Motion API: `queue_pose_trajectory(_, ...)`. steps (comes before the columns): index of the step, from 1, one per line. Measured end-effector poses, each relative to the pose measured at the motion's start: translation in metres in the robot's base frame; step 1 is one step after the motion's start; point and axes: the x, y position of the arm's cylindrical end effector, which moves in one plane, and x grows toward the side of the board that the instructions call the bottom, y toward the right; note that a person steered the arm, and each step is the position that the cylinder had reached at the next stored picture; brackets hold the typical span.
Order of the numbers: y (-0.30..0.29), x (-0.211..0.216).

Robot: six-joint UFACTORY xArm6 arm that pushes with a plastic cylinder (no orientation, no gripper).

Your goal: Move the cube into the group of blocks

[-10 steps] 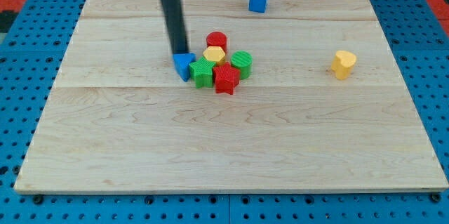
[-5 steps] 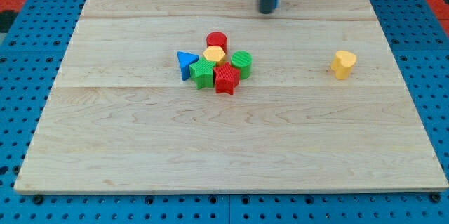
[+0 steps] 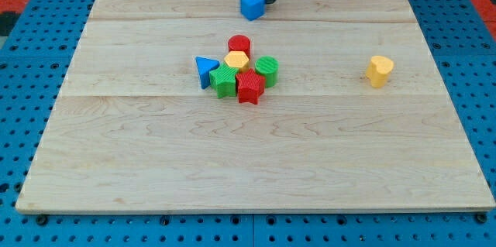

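The blue cube (image 3: pixel 251 5) sits near the view's top, left of centre. My tip (image 3: pixel 268 1) is just to the cube's right, touching or almost touching it. Below, at the board's middle, a group of blocks lies close together: a blue triangle (image 3: pixel 204 69), a red cylinder (image 3: pixel 239 45), a yellow hexagon (image 3: pixel 236 61), a green cylinder (image 3: pixel 267 69), a green star-like block (image 3: pixel 225 81) and a red star-like block (image 3: pixel 249 87). The cube is apart from the group, above it.
A yellow block (image 3: pixel 379 70) lies alone at the view's right. The wooden board (image 3: pixel 155 162) rests on a blue pegboard surface (image 3: pixel 23 84).
My tip went from beside the blue triangle up to the view's top, then came round the blue cube's right side. The cube has slid to the left.
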Motion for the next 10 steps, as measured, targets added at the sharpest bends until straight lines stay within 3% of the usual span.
queue_pose_trajectory(1,-0.017,0.040)
queue_pose_trajectory(3,-0.059,0.011)
queue_pose_trajectory(4,-0.094,0.061)
queue_pose_trajectory(5,-0.093,0.079)
queue_pose_trajectory(7,-0.162,0.092)
queue_pose_trajectory(9,-0.110,0.103)
queue_pose_trajectory(10,-0.127,0.097)
